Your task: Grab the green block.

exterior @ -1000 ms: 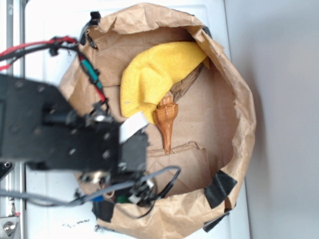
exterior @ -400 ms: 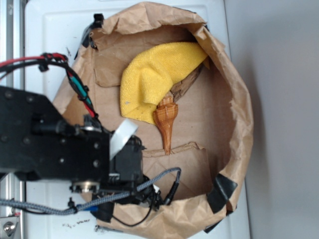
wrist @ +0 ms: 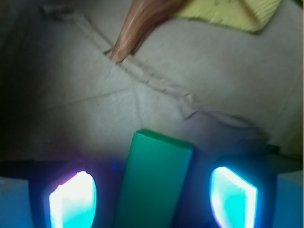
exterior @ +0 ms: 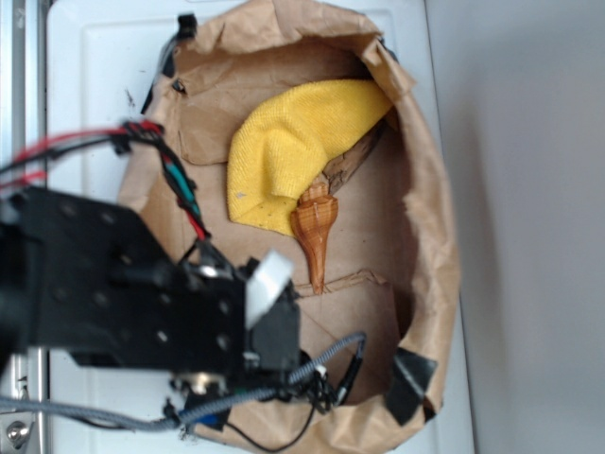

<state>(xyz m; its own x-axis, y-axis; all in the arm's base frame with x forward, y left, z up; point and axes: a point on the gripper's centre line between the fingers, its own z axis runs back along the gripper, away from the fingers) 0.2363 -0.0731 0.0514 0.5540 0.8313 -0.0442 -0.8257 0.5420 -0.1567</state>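
In the wrist view the green block (wrist: 156, 175) lies on the brown paper floor, a flat smooth rectangle running lengthways between my fingers. My gripper (wrist: 153, 192) is open and straddles it. The left pad (wrist: 73, 197) and right pad (wrist: 233, 194) glow cyan, each with a dark gap to the block's sides. In the exterior view my black arm (exterior: 142, 293) hangs over the near left part of the paper basin and hides both the block and the fingers.
A crumpled brown paper wall (exterior: 437, 236) rings the work area. A yellow cloth (exterior: 293, 142) lies at the back, with a brown spiral shell (exterior: 315, 232) pointing toward me; its tip (wrist: 124, 47) is just ahead of the block. Black tape (exterior: 408, 378) patches the near right rim.
My arm has shifted right and further into the basin, toward the shell's tip. The paper wall on the right has been pushed inward. Cloth and shell have not moved.
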